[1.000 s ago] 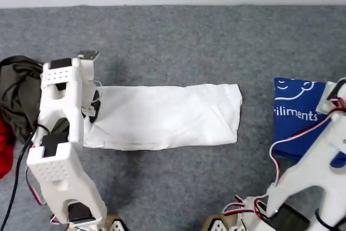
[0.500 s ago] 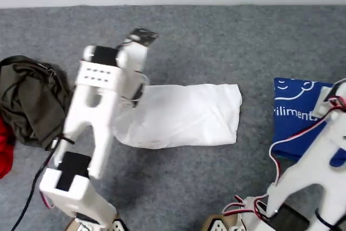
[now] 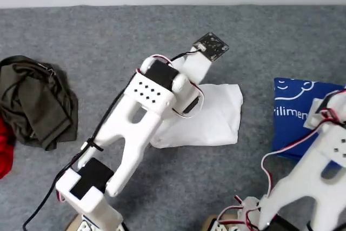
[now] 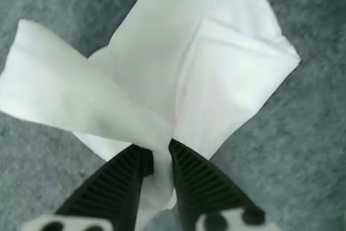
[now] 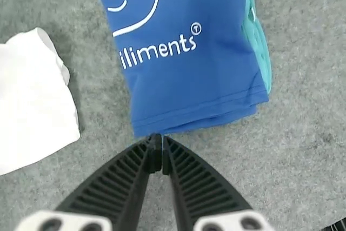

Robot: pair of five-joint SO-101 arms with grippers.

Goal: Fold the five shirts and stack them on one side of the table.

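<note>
The left gripper point(image 4: 159, 152) has its jaws clamped on a bunched edge of the white shirt point(image 4: 216, 68). The shirt fans out past the tips in folded layers on the grey table point(image 4: 308, 150), with one loose flap off to the side. The right gripper point(image 5: 157, 143) has its jaws together and empty, and the folded blue shirt point(image 5: 186, 58) lies flat just beyond its tips.

White shirt point(image 3: 219, 117): thin smooth cloth, matt, soft creases. Blue shirt point(image 5: 205, 85): cloth w/ flat white print. Olive shirt point(image 3: 38, 101): heavier, crumpled cloth. Bench point(image 3: 162, 31): grey felt-like cover, rough, fuzzy. Left pincer point(image 4: 158, 152), right pincer point(image 5: 157, 143): black ribbed plastic, matt. Left arm point(image 3: 135, 128): white plastic.
</note>
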